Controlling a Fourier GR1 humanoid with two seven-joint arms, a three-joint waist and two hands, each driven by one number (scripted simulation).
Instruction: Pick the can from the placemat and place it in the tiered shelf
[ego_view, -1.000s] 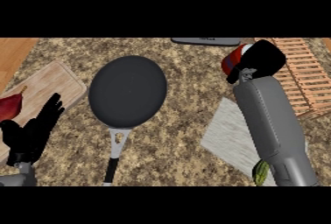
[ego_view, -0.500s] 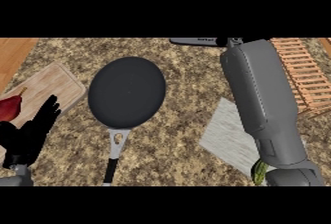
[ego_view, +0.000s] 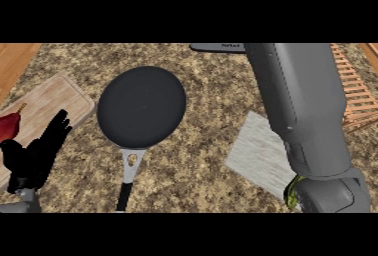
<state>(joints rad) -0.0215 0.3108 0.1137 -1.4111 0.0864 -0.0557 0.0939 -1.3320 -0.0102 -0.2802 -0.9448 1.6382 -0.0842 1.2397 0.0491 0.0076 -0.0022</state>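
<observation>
Placing step, I judge: my right forearm (ego_view: 303, 110) lies across the placemat (ego_view: 255, 155) beside the tiered shelf (ego_view: 356, 95). The right robot hand and the can are out of view, so I cannot tell its grip. The left robot hand (ego_view: 37, 155) rests open. Next: release inside the shelf.

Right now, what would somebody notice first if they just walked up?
The big grey right forearm stretches up the right side, bottom to top. A black frying pan lies in the middle of the counter, handle pointing down. The black left hand rests open at the lower left, over a wooden cutting board.
</observation>
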